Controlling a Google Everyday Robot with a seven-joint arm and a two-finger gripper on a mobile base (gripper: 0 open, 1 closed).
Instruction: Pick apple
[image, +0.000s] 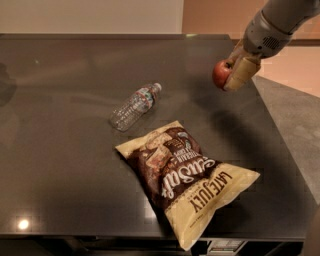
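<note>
The tool (231, 75) is at about 2 o'clock in the scene, over the far right part of the dark tabletop (65, 165). It is clamped on the apple (220, 75). 1 tan finger (241, 73) presses the apple's right side, and the red fruit bulges out to the left of it. The grey arm (272, 27) runs from the tool up toward 1 o'clock and out of the top right corner. The apple seems to hang clear of the surface, with a dim shadow on the tabletop below it toward 6 o'clock, though contact cannot be ruled out.

A clear plastic bottle (135, 106) lies on its side near the middle of the tabletop, cap end pointing to 1 o'clock, well apart from the apple, at about 8 o'clock from it. A brown and yellow chip bag (185, 177) lies flat at 5 o'clock from the bottle, just beside it but not touching, its yellow end reaching the near edge. Grey floor (295, 120) shows past the right edge at 3 o'clock.
</note>
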